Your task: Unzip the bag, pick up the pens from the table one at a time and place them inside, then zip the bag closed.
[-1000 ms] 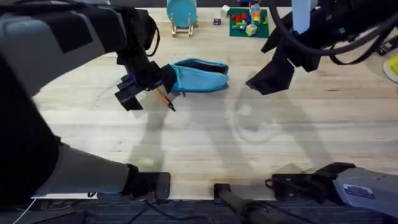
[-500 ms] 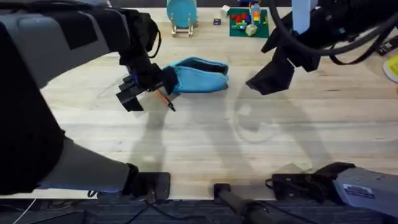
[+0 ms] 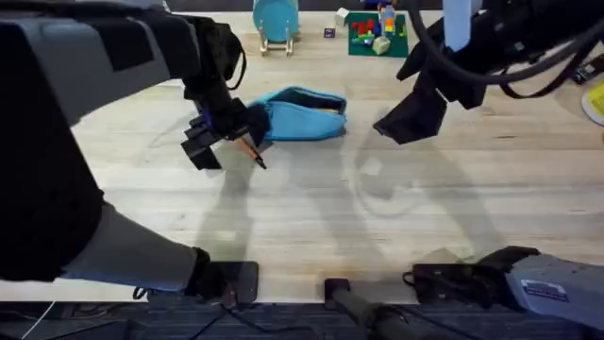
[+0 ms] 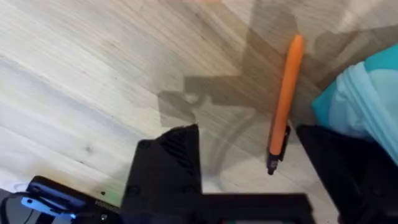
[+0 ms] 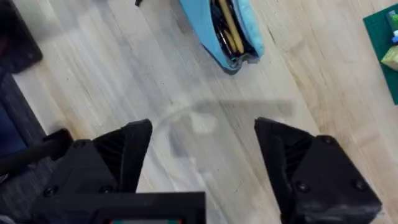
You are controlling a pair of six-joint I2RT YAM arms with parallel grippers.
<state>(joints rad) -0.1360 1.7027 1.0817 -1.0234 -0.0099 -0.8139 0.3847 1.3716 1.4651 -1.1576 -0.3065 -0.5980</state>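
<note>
No writing, brand, number or sign can be read in any of the views. A pale label (image 3: 548, 290) sits on the grey base of the right arm at the lower right of the overhead view, but its print is too small to make out.

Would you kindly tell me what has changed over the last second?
The left gripper has crept slightly toward the bag, its open fingers straddling the orange pen lying on the table. The pen, the open bag and the right gripper have stayed put.
</note>
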